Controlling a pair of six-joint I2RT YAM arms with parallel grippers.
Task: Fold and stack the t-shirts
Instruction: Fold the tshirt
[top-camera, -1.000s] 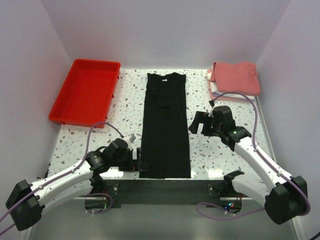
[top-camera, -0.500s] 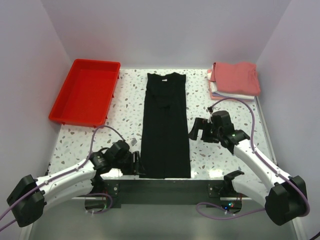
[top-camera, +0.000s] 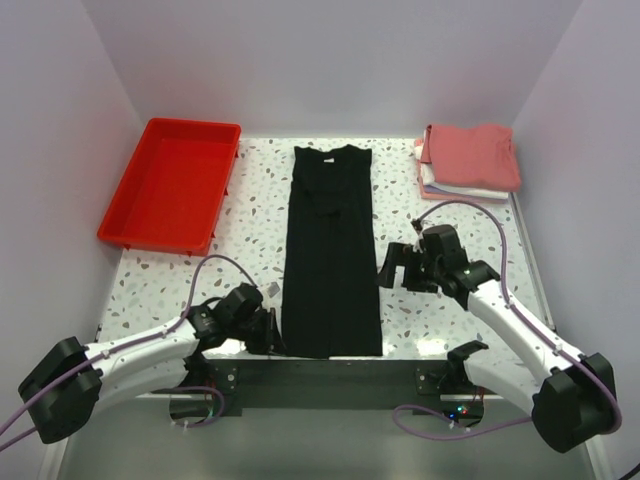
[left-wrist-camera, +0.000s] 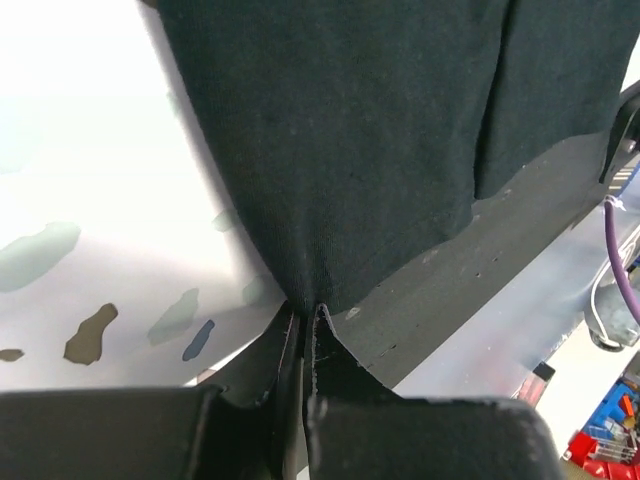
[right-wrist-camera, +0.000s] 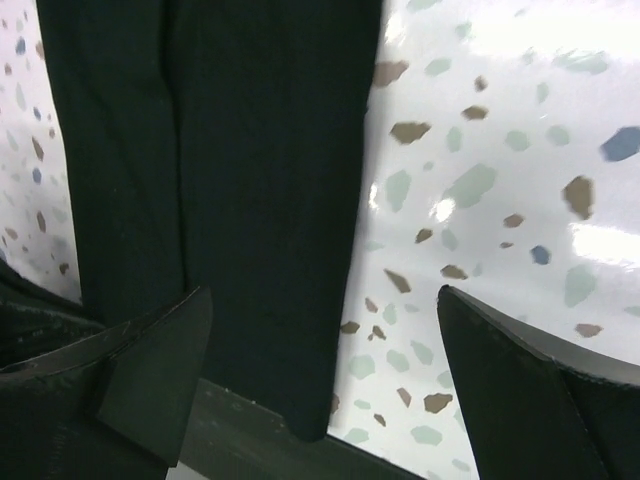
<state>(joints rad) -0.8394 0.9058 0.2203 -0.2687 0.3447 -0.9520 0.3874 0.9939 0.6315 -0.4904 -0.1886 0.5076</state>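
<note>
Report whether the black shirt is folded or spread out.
Partly folded: the shirt lies as a long narrow strip, sides turned in, flat on the table, not yet folded crosswise. The left gripper pinches its near corner.

Stack's lower shirts (top-camera: 452, 191) mostly hidden beneath salmon-red shirt (top-camera: 470, 155)

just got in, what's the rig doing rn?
The left gripper is pinched shut on the near-left hem corner of the black t-shirt, which lies as a long strip mid-table. The right gripper is open, beside the shirt's right edge, holding nothing. A stack of folded t-shirts sits at the far right.
</note>
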